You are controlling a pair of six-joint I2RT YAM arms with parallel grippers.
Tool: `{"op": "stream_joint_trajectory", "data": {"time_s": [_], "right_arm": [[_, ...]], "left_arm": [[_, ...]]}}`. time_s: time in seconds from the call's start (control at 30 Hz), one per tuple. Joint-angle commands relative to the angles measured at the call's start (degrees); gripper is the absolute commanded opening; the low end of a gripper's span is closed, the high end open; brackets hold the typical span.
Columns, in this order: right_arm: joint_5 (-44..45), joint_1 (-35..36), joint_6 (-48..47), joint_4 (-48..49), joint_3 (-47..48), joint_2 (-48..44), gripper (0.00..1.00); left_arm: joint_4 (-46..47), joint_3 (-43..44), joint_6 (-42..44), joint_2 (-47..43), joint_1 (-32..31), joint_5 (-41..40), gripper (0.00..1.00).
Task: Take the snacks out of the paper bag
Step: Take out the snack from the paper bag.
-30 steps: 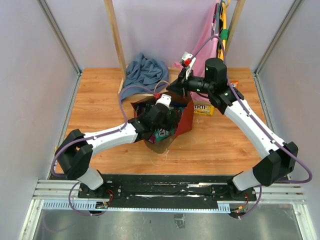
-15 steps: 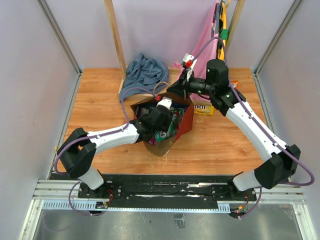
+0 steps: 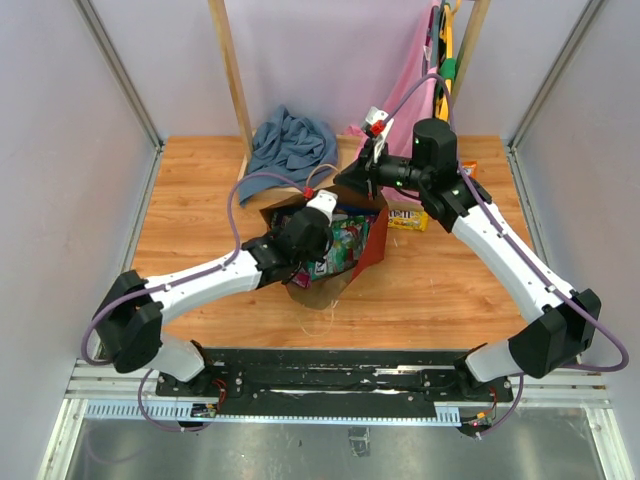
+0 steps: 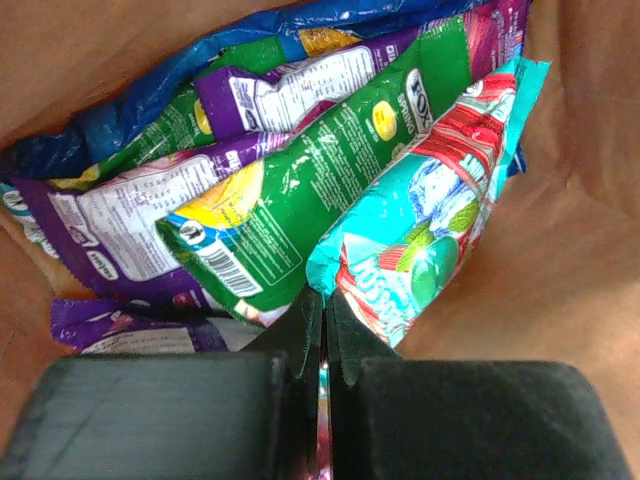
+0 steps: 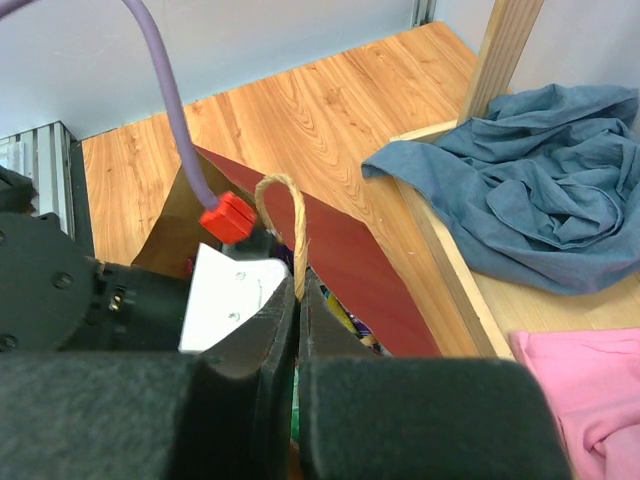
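The paper bag [image 3: 372,248], red outside and brown inside, stands open mid-table. My left gripper [image 3: 325,243] reaches into it. In the left wrist view the left gripper [image 4: 323,310] is shut on the lower corner of a teal snack packet [image 4: 430,230], and a shiny sliver shows between the jaws. Beside it lie a green packet [image 4: 330,170], purple packets [image 4: 110,220] and a blue bag [image 4: 150,90]. My right gripper [image 3: 345,180] is at the bag's far rim. In its wrist view the right gripper [image 5: 298,295] is shut on the twine handle [image 5: 290,215].
A blue-grey cloth [image 3: 292,140] lies at the back by a wooden post [image 3: 232,80]. A pink garment [image 3: 425,90] hangs at the back right. A yellow M&M's packet [image 3: 407,217] and an orange packet [image 3: 469,168] lie on the table right of the bag.
My left gripper has closed from wide open onto the teal packet. The right gripper has kept its hold on the handle.
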Motion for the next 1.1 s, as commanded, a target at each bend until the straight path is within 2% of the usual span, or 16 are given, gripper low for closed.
{"op": "stream_joint_trajectory", "data": {"time_s": [0.0, 0.4, 0.6, 0.73, 0.87, 0.97, 1.07], "right_arm": [[-0.33, -0.64, -0.67, 1.2, -0.72, -2.06, 0.01], [4.03, -0.74, -1.06, 0.75, -2.26, -4.62, 0.01], [4.69, -0.98, -1.67, 0.58, -3.62, -6.15, 0.01], [4.58, -1.31, -1.58, 0.45, -3.51, -5.8, 0.01], [3.89, -1.35, -0.96, 0.81, -3.23, -4.81, 0.01], [3.5, -1.33, -0.37, 1.32, -3.36, -4.71, 0.01], [4.01, -1.32, -0.42, 0.74, -3.5, -5.22, 0.01]], "left_arm": [[-2.08, 0.66, 0.51, -6.29, -0.26, 0.81, 0.0], [-11.69, 10.24, 0.93, -23.52, -0.26, 8.46, 0.01], [-12.28, 15.13, 1.7, -30.43, -0.26, 14.59, 0.0], [-8.06, 16.31, 4.08, -36.15, -0.26, 19.9, 0.01], [-5.51, 18.35, 6.11, -38.28, -0.26, 11.02, 0.0], [-5.25, 21.08, 7.5, -36.15, -0.26, 2.23, 0.01], [-2.85, 23.83, 9.93, -33.74, -0.26, -2.7, 0.0]]}}
